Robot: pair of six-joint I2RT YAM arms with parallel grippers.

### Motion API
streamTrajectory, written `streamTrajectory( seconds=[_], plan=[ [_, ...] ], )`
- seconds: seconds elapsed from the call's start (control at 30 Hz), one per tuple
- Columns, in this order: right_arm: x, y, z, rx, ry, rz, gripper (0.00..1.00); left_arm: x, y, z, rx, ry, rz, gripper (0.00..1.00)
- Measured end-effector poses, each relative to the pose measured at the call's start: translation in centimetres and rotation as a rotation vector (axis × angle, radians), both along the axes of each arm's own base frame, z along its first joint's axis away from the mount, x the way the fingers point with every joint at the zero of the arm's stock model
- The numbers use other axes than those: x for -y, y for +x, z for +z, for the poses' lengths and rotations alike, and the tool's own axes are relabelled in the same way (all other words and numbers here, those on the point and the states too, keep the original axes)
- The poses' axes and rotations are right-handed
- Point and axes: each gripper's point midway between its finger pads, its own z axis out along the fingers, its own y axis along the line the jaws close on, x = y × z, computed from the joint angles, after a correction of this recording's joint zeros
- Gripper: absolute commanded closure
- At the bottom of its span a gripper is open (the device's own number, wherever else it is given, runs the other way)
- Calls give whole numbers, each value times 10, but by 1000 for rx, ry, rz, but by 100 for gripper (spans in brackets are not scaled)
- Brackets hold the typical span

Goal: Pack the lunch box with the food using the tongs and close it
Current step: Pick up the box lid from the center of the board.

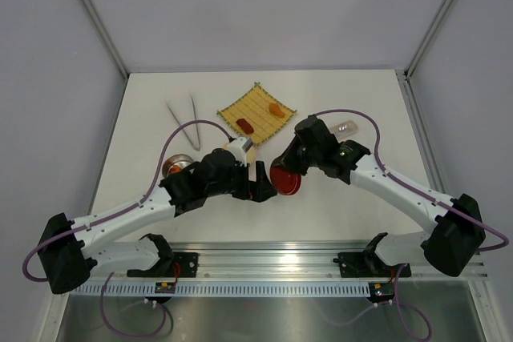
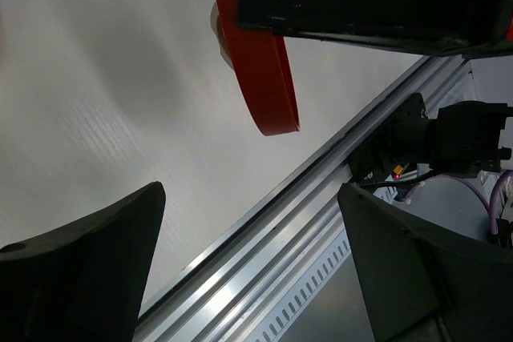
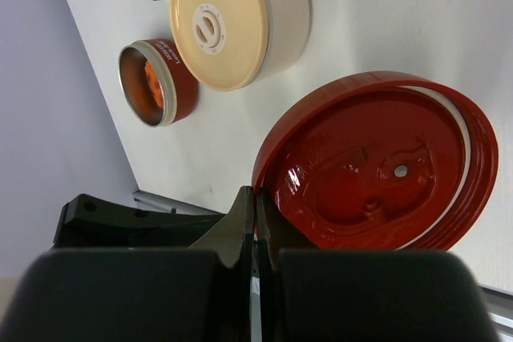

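right gripper (image 3: 256,214): jaws pressed together on the rim of the red lid (image 3: 377,166), which hangs tilted in front of it. can't tell if the lid's low edge touches the bench (image 1: 361,94).

left gripper (image 2: 248,262): jaws spread wide, nothing between them. the red lid is just ahead of it, edge-on in its wrist view.

step in hand, as i judge it: handling the red lid, which is not the lunch box's own. packing not begun.
- lunch box (image 3: 284,14) sits beyond the left gripper, near it, with the cream lid (image 3: 212,26) on.
- red-brown tin (image 3: 156,82) beside the box, standing upright, open end up, something orange inside.
- food pieces (image 1: 279,108), one orange and one red, lie on the woven mat (image 1: 260,102), farther out from both grippers.

tongs (image 1: 174,118): flat on the bench, beyond and to the left of the left gripper, apart from it. long axis runs near-to-far. the v's joined end points back toward the gripper, the two tips open toward the far edge.

next move calls for, my guess: park the red lid clear of the box, lift off the cream lid, then take the tongs by the two arms partway along, so a squeeze closes the tips.
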Motion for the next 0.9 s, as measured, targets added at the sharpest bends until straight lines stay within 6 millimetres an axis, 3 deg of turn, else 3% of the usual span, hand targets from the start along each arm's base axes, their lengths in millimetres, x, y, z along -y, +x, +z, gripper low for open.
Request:
streamTrajectory(
  seconds=[0.3, 0.6, 0.9],
  plan=[
    [-9, -3, 8, -14, 55, 23, 100, 9, 9, -4, 10, -3, 9, 18],
    [-12, -3, 12, -14, 74, 28, 100, 16, 14, -2, 8, -24, 25, 21],
    [-17, -3, 20, 2, 105, 43, 100, 19, 20, 3, -5, -58, 72, 49]
  ],
)
